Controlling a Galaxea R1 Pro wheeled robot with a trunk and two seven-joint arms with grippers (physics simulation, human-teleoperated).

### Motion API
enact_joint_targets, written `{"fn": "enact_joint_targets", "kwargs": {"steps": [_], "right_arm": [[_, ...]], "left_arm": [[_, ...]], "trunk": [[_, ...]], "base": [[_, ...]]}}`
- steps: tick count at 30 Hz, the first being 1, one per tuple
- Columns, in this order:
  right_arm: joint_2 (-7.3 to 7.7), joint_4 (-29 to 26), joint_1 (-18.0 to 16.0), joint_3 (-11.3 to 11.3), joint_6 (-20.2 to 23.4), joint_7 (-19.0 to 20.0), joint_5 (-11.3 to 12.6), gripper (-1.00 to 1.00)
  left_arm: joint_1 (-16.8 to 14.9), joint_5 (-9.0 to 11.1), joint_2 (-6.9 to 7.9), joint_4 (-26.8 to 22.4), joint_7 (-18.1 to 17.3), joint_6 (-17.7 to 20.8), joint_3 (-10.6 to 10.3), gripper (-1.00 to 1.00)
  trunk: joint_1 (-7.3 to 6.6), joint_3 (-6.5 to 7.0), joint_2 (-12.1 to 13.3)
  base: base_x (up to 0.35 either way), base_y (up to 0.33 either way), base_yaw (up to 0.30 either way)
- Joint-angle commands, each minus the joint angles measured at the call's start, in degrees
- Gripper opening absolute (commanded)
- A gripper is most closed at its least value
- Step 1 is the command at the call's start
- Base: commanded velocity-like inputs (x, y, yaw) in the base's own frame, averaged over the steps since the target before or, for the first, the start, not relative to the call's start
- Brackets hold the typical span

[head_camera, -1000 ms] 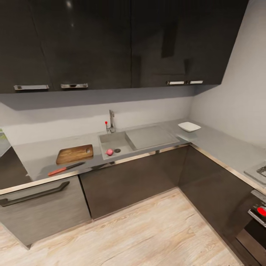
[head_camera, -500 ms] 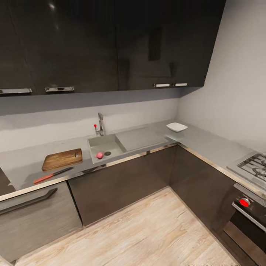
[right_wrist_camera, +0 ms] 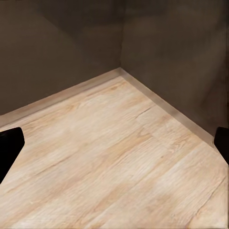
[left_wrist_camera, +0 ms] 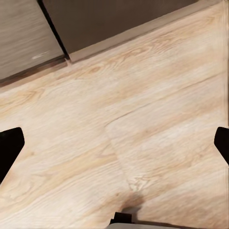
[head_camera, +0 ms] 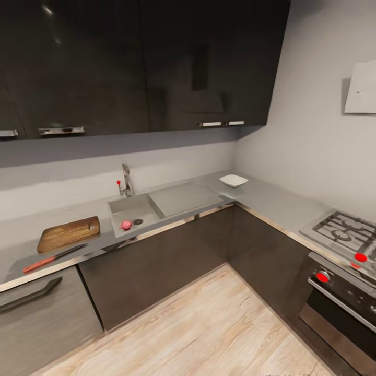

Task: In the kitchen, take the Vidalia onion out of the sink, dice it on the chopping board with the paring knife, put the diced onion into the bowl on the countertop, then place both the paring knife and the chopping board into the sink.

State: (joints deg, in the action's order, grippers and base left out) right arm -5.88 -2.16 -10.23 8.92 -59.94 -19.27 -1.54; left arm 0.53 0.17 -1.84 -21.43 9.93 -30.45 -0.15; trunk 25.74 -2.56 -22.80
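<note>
Left gripper [left_wrist_camera: 114,143] spread wide open, two black fingertips [left_wrist_camera: 9,150] at the far edges of the left wrist view, nothing between them, hanging over the pale wooden plank floor [left_wrist_camera: 119,119] near the foot of the dark brown base cabinets [left_wrist_camera: 109,19]. Right gripper [right_wrist_camera: 114,148] equally wide open and empty, black fingertips [right_wrist_camera: 8,148] far apart, above the same light floor where two dark cabinet fronts [right_wrist_camera: 62,43] meet in an inner corner. Farther out, in the head view: smooth grey reflective countertop [head_camera: 271,201] with metal-look front edge, running in an L along two walls. Rectangular stainless-steel sink [head_camera: 117,209] set into it, with a round dark drain, a flat drainboard [head_camera: 183,198] on its right side and an angular steel tap [head_camera: 126,180] with a red-knobbed lever behind. Small round pinkish Vidalia onion [head_camera: 125,225] lying inside the basin, just beside the drain. Left of the sink, rectangular brown wooden chopping board [head_camera: 68,234] flat on the counter, slot-shaped handle hole toward the sink. Slim paring knife [head_camera: 52,257] with red handle and dark blade near the counter's front edge, just in front of the board, apart from it. Shallow white squarish bowl [head_camera: 233,180] in the counter corner, right of the drainboard, well apart from the board. Glossy black upper cabinets [head_camera: 136,62] above; steel gas hob [head_camera: 344,232] and oven with red knobs [head_camera: 322,277] at right.
</note>
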Motion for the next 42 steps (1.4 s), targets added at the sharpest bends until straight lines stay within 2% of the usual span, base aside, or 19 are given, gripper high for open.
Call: {"fn": "enact_joint_targets", "kwargs": {"steps": [1, 26, 34, 35, 36, 38, 39, 40, 42], "right_arm": [[-0.01, 0.05, -0.05, 0.40, -0.06, -0.60, -0.15, 1.00], [-0.01, 0.05, -0.05, 0.40, -0.06, -0.60, -0.17, 1.00], [-0.01, 0.06, -0.05, 0.40, -0.06, -0.67, -0.14, 1.00], [-0.01, 0.10, -0.05, 0.37, -0.06, -0.68, -0.13, 1.00], [-0.01, 0.12, -0.05, 0.34, -0.06, -0.68, -0.13, 1.00], [-0.05, 0.13, -0.05, 0.32, -0.06, -0.65, -0.13, 1.00], [-0.06, 0.13, -0.05, 0.32, -0.06, -0.64, -0.13, 1.00], [-0.08, 0.13, -0.05, 0.32, -0.06, -0.62, -0.13, 1.00], [-0.09, 0.13, -0.05, 0.31, -0.06, -0.62, -0.13, 1.00]], "left_arm": [[0.04, 0.01, -0.01, -0.10, 0.18, -0.05, -0.03, 1.00], [0.03, -0.08, -0.08, -0.02, 0.11, -0.14, -0.20, 1.00], [0.03, -0.13, -0.25, 0.74, 0.24, 0.54, 0.00, 1.00], [0.03, -0.25, -0.83, -0.82, 0.40, 2.12, 0.01, 1.00], [0.01, -0.38, -2.03, -4.04, 0.51, 6.18, -0.07, 1.00], [0.00, -0.66, -3.03, -12.06, 0.48, 19.58, -0.19, 1.00], [0.00, -0.70, -3.14, -14.41, 0.44, 23.07, -0.21, 1.00], [0.00, -0.74, -3.37, -21.54, 0.32, 32.64, -0.25, 1.00], [-0.01, -0.77, -3.53, -29.96, 0.24, 42.63, -0.29, 1.00]], "trunk": [[0.04, -0.05, -0.11], [0.04, 1.61, -0.11], [0.04, 1.71, -0.11], [0.04, 1.71, -0.11], [0.04, 1.71, -0.11], [0.04, 1.71, -0.11], [0.04, 1.71, -0.11], [0.04, 1.71, -0.11], [0.04, 1.71, -0.11]], "base": [[0.000, 0.000, -0.198], [0.000, 0.000, -0.196], [0.000, 0.000, -0.037], [0.000, 0.000, -0.003], [0.000, 0.000, -0.001], [0.000, 0.000, 0.000], [0.000, 0.000, 0.000], [0.000, 0.000, 0.000], [0.000, 0.000, 0.000]]}}
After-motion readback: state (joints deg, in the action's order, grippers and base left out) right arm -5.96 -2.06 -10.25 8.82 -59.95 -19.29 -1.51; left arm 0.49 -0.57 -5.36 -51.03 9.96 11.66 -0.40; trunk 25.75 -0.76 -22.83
